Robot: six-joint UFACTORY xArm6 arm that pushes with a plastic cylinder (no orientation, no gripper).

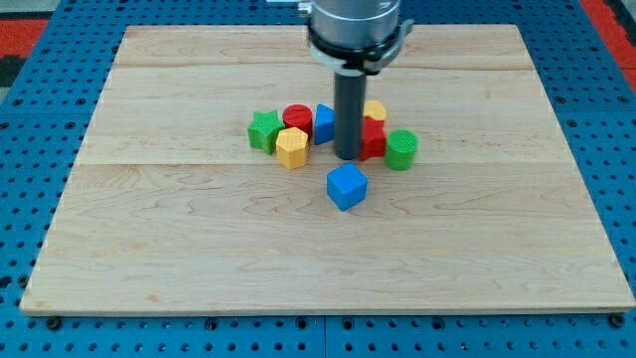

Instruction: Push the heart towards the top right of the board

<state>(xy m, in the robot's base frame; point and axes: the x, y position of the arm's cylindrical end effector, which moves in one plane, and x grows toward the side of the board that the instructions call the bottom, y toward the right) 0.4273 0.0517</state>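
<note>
My tip (348,157) rests on the board in the middle of a cluster of blocks. A yellow block (376,109), partly hidden behind the rod, sits just to the upper right of the tip; its shape cannot be made out for sure. A red block (374,138) touches the rod's right side. A blue block (324,122) sits at the rod's left. A blue cube (347,187) lies just below the tip, apart from it.
A green star (263,130), a red cylinder (296,116) and a yellow hexagon (292,147) stand left of the rod. A green cylinder (401,149) is at the right. The wooden board (497,249) lies on a blue pegboard.
</note>
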